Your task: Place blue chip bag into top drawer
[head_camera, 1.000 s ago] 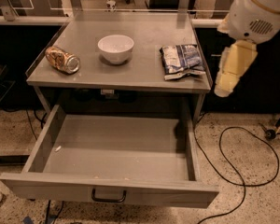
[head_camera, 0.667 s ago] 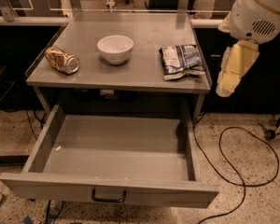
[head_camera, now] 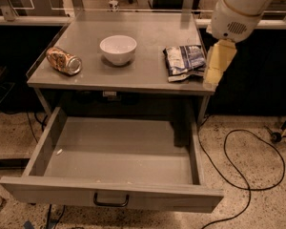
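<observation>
The blue chip bag (head_camera: 184,61) lay on the bench (head_camera: 148,32), tool (head_camera: 218,67) at its right edge.
From the left, an orange can (head_camera: 63,61) lay on its side, a white bowl (head_camera: 117,49) stood mid-bench, and the bag lay flat near the right front corner, its longer side running roughly front to back. The tool hung just right of it, over the bench's right edge, pointing down. It appeared to hold nothing, and how far open it stood could not be told. So the bag lay directly left of the tool, and the 1 arm likely needed only a short leftward shift. The top drawer (head_camera: 109,194) stood pulled out below.
</observation>
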Motion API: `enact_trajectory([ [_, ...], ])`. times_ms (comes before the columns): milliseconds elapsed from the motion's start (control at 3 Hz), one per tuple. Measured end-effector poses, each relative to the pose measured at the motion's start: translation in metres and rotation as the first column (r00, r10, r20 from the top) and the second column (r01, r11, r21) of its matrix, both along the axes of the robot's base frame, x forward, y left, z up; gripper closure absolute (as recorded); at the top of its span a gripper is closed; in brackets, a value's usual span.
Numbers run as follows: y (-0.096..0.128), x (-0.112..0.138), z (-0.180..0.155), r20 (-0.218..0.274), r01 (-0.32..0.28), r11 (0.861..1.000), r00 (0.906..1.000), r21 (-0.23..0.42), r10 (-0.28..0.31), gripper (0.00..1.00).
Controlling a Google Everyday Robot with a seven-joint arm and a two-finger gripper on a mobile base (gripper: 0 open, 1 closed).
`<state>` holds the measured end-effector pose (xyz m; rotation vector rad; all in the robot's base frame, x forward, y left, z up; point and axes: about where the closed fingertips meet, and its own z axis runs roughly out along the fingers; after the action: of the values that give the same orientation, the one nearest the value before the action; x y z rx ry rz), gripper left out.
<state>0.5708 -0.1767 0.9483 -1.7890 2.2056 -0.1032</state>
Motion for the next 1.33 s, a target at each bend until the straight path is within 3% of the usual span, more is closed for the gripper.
enact_trajectory([
  [333, 0.021, 0.065, -0.017, -0.046, -0.052, 0.996, 0.9978, -0.075, 0.049, 0.00],
  [667, 0.025, 0.073, -0.015, -0.022, -0.052, 0.996, 0.9985, -0.067, 0.051, 0.00],
  [1333, 0.016, 0.109, -0.045, -0.022, -0.041, 0.988, 0.9990, -0.147, 0.038, 0.00],
])
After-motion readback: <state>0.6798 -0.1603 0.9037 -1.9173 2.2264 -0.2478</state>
